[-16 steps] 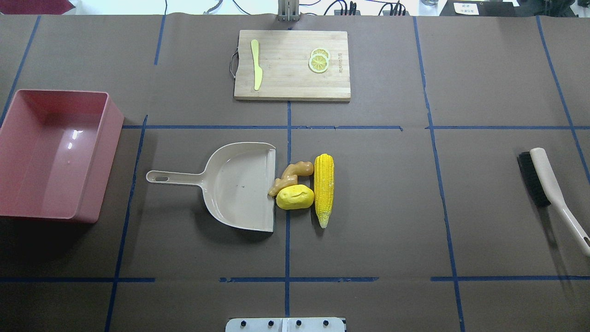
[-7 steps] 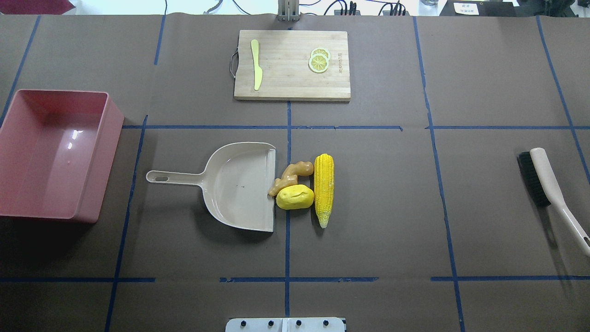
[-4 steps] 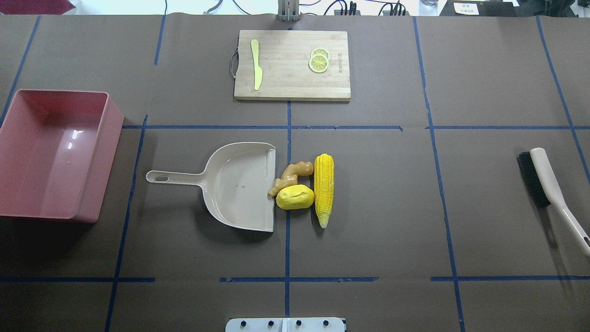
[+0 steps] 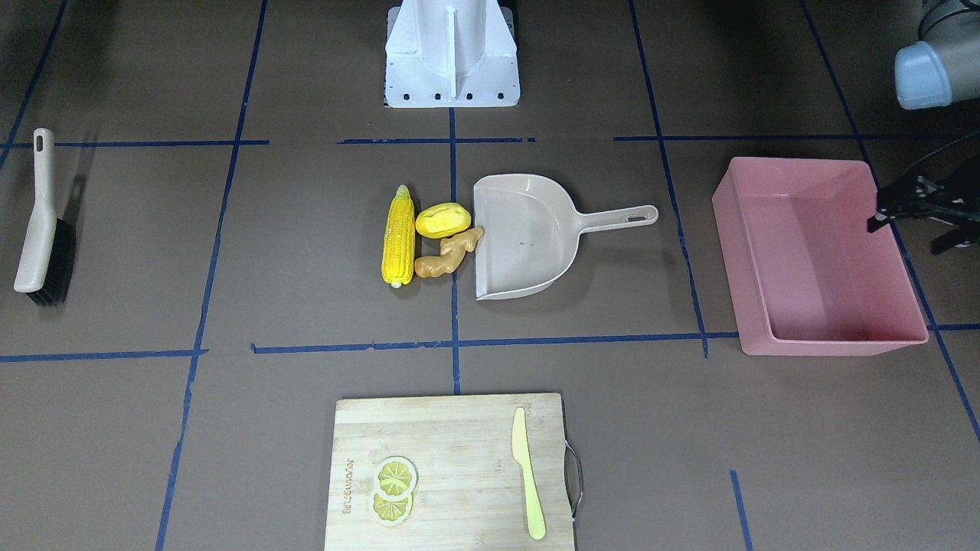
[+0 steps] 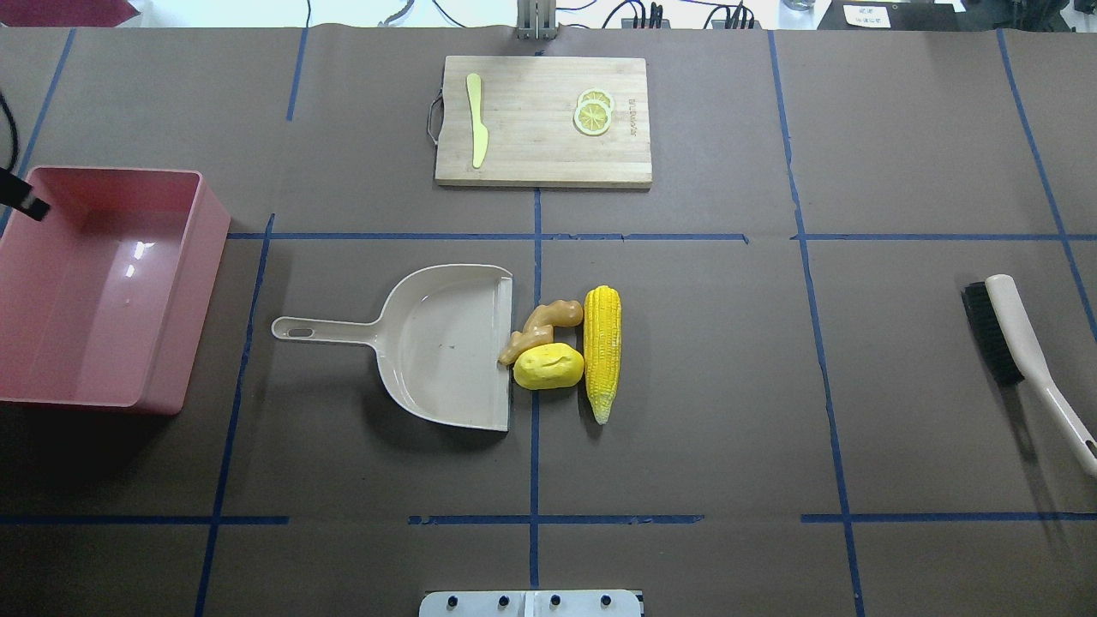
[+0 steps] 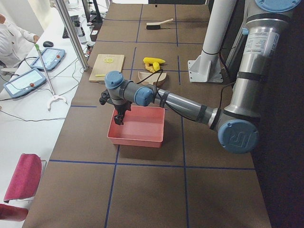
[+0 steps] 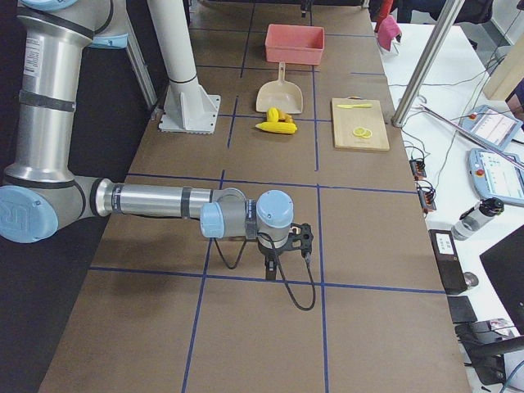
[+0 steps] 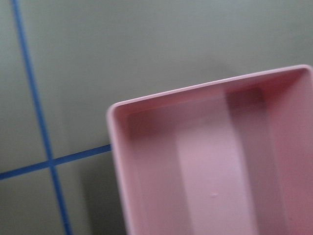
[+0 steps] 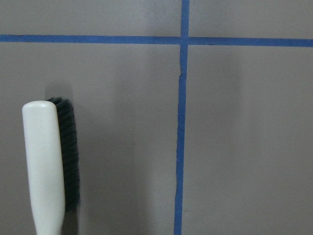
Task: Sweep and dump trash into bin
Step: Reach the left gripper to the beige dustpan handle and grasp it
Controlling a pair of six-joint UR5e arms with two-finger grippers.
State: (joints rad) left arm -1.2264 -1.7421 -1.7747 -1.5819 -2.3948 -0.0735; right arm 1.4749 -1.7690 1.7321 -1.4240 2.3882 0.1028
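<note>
New at the left edge of the overhead view: left gripper point(image 5: 26, 202), with its dark tip over the far-left corner of the bin point(image 5: 204, 283). Not there 0.6 s ago or in any earlier overhead picture. Also new, just far of it along the same edge: thin dark cable point(image 5: 8, 128), curving down toward the gripper. Too little of the gripper inside the overhead frame to read the jaws.

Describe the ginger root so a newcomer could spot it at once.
Find the beige dustpan mid-table. At its open edge lie a ginger root, a potato lump and a corn cob. The ginger root alone is knobbly and tan, not yellow.
</note>
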